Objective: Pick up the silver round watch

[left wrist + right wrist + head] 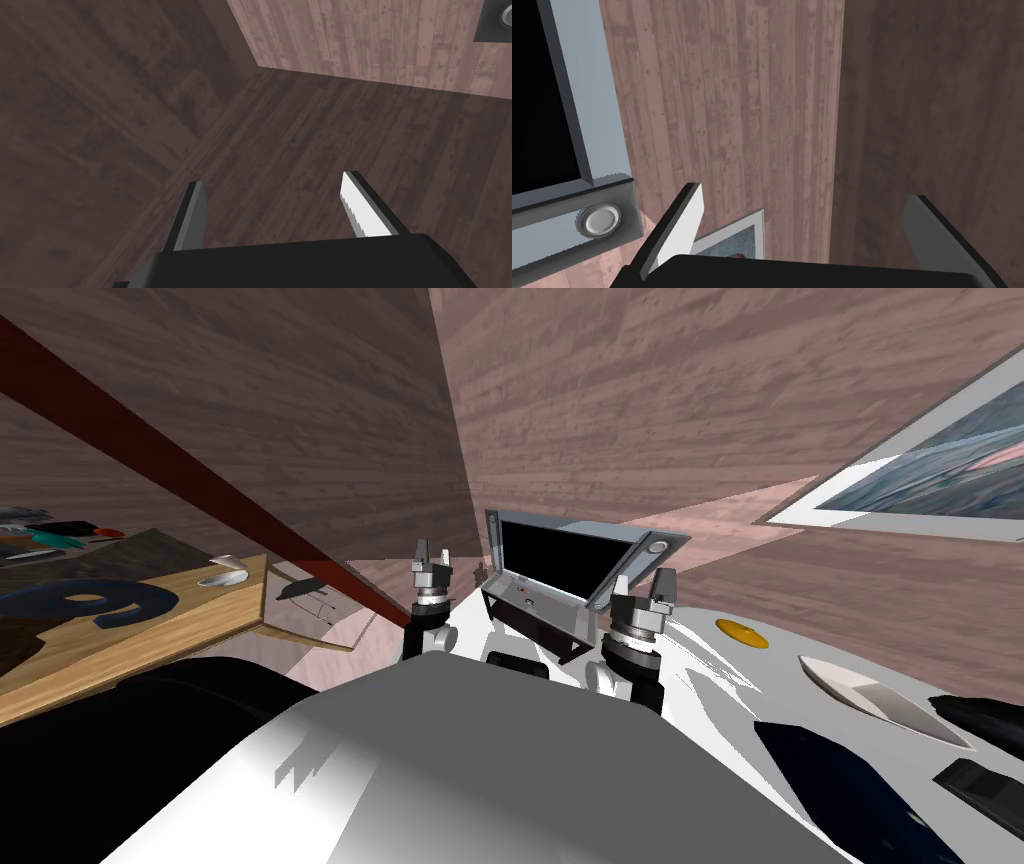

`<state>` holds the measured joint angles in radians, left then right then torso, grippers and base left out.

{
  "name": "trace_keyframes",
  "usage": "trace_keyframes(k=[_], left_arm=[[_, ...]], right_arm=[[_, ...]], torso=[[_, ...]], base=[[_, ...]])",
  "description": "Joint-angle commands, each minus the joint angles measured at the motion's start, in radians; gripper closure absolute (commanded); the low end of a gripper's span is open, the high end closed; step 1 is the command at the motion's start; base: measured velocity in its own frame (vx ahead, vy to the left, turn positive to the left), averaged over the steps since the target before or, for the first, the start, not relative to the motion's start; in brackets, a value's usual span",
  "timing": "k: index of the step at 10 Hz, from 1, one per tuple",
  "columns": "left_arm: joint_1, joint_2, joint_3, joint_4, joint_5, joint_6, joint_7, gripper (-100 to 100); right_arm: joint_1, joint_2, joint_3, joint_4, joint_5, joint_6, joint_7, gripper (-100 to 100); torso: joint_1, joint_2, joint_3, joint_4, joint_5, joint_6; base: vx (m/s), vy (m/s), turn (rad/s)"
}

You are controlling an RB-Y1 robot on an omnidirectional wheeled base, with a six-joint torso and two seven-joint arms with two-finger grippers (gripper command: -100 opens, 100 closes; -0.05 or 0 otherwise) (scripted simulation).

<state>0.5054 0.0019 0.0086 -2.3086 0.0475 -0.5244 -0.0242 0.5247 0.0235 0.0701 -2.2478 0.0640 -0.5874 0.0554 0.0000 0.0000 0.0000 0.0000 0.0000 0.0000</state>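
TV [587, 100] cropped at frame edge beside right gripper [804, 192] jaws; framed picture [732, 240] half hidden behind them.

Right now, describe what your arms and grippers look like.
The left arm and right arm are white and grey with dark joints and ribbed grey wrists. The left gripper and right gripper each have a dark box body carrying two thin, light grey, blade-like fingers with dark edges.

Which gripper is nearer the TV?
Right. The right gripper is beside the TV, at its lower corner; the left gripper stands farther off on its other side.
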Motion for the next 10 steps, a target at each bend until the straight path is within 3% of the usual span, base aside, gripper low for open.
trace_keyframes(k=[1, 5, 10], left_arm=[[0.0, 0.0, 0.0, 0.0, 0.0, 0.0, 0.0, 0], [0.0, 0.0, 0.0, 0.0, 0.0, 0.0, 0.0, 0], [0.0, 0.0, 0.0, 0.0, 0.0, 0.0, 0.0, 0]], right_arm=[[0.001, -0.036, 0.017, 0.016, 0.002, 0.003, 0.013, -100], [0.003, -0.119, 0.07, 0.076, 0.009, 0.016, 0.065, -100], [-0.004, -0.26, 0.157, 0.213, 0.026, 0.054, 0.176, -100]], torso=[[0.0, 0.0, 0.0, 0.0, 0.0, 0.0], [0.007, 0.006, 0.003, 0.001, 0.002, 0.0], [0.01, 0.008, 0.005, 0.002, 0.002, 0.0]], base=[[-0.048, 0.038, 0.044], [-0.09, 0.111, 0.051], [-0.117, 0.168, 0.112]])
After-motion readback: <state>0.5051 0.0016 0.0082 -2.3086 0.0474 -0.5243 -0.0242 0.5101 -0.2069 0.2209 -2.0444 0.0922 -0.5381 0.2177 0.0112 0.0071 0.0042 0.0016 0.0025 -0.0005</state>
